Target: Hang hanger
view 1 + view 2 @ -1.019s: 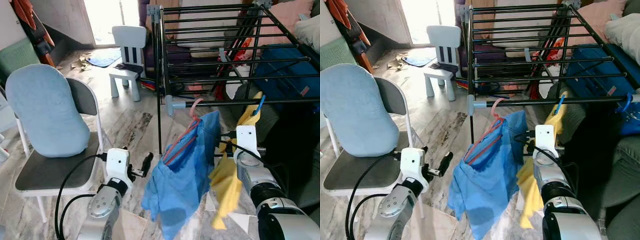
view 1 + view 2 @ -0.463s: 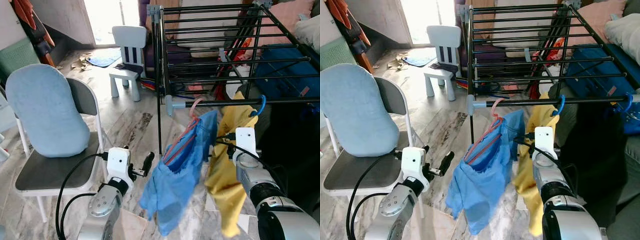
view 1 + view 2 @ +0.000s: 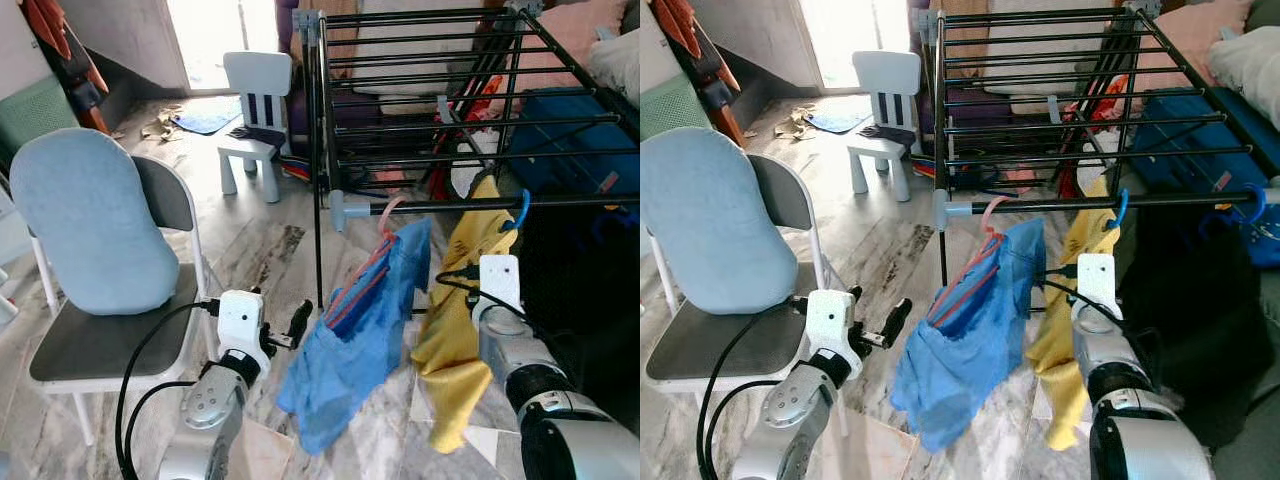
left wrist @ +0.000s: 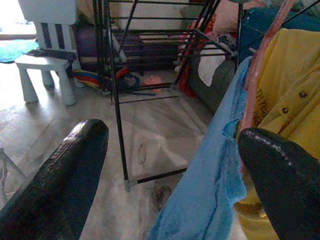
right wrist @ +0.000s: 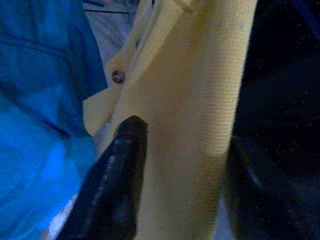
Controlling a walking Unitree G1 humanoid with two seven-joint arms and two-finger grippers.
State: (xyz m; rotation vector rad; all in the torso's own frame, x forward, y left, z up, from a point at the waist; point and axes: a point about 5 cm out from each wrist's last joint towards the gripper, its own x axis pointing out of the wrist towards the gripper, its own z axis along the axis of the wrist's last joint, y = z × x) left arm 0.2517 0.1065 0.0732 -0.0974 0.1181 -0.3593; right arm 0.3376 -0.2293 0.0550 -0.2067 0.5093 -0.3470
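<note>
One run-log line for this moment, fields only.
stage: blue hanger hooked on black drying-rack bar | right gripper: fingers astride yellow shirt | left gripper: open, beside blue garment

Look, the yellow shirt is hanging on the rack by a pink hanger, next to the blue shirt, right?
Not quite. The yellow shirt hangs from the rack by a blue hanger, as the left eye view shows. The pink hanger holds the blue shirt beside it. The rest is right: both hang side by side on the front bar.
</note>
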